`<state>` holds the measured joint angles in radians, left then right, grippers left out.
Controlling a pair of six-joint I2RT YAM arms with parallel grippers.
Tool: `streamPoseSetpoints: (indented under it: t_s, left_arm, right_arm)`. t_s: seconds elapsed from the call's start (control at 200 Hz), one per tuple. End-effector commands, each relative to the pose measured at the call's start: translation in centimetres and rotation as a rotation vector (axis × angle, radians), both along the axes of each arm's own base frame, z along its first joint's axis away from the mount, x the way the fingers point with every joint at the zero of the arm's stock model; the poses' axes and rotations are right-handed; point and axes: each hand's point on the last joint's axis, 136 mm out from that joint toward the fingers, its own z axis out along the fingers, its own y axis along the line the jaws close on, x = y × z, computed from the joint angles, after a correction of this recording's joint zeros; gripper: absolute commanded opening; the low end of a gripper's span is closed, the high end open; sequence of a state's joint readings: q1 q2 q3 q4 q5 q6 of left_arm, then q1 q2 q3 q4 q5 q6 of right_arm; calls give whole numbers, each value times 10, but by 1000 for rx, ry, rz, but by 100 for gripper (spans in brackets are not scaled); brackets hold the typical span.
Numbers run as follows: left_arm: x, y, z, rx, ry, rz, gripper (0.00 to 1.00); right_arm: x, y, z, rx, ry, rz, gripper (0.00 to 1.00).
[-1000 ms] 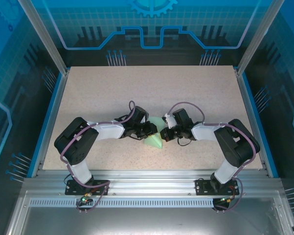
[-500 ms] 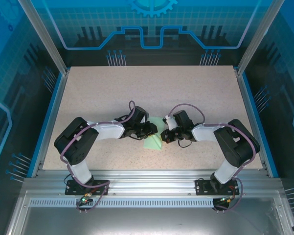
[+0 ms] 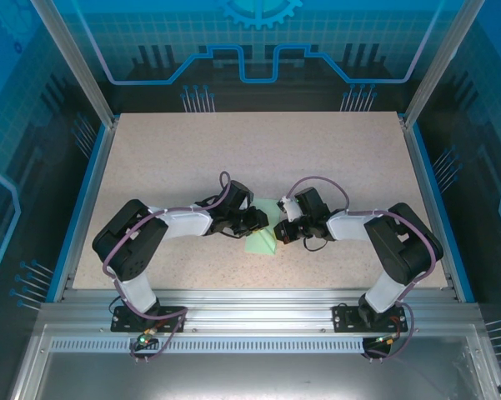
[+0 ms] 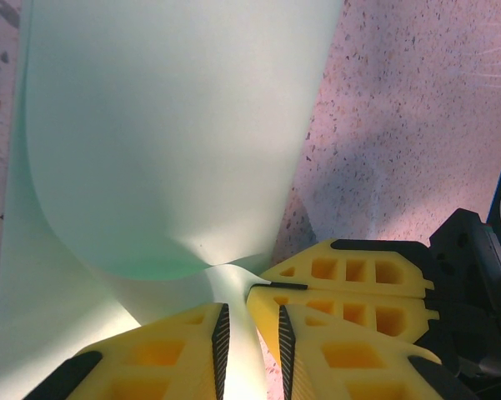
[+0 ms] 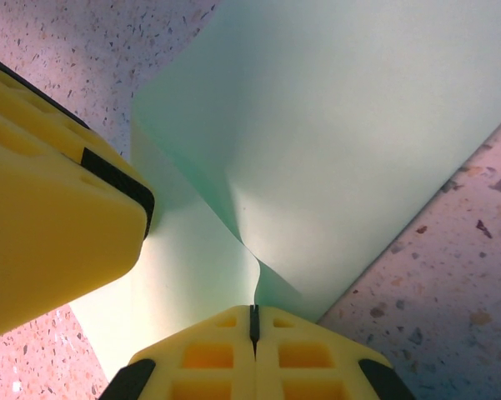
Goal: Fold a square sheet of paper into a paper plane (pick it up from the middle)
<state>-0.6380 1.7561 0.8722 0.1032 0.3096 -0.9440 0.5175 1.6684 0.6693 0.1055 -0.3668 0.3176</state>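
The square sheet of paper (image 3: 261,242) is pale mint green and lies partly curled on the table between my two grippers. My right gripper (image 5: 253,310) is shut on an edge of the sheet (image 5: 317,133), which buckles up from the pinch point. My left gripper (image 4: 248,312) stands narrowly open, with a raised ridge of the paper (image 4: 167,142) running between its fingers and a little bare table showing in the gap. The right gripper's yellow fingers (image 4: 350,279) press close against the left one's right finger. From above, the left gripper (image 3: 257,222) and right gripper (image 3: 280,231) nearly touch over the paper.
The speckled beige table (image 3: 233,150) stretches out behind the grippers. Blue rails (image 3: 87,192) and transparent walls border it. An aluminium frame (image 3: 250,304) with both arm bases runs along the near edge.
The right gripper has shifted slightly toward the near edge and the paper has spread out flatter between them. Over the last half second nothing moved.
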Motion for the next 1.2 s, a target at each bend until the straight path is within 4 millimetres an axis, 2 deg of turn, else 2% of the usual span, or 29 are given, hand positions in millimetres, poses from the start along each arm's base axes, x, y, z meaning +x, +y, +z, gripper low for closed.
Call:
streamPoseSetpoints:
  t_s: [0.0, 0.235, 0.62, 0.77, 1.195]
  left_arm:
    - [-7, 1, -6, 19, 9, -13, 26]
    - [-6, 1, -4, 19, 5, -11, 26]
    - [-6, 1, -5, 20, 7, -9, 27]
    - [-6, 1, -5, 20, 7, -10, 27]
    - [-7, 2, -3, 21, 4, -8, 27]
  right_arm:
    - [4, 5, 10, 2, -28, 12, 1]
    - [6, 6, 15, 14, -45, 6, 1]
    - [7, 4, 10, -2, -35, 2, 1]
    - [10, 6, 16, 9, -45, 5, 1]
    - [3, 2, 5, -12, -14, 9, 1]
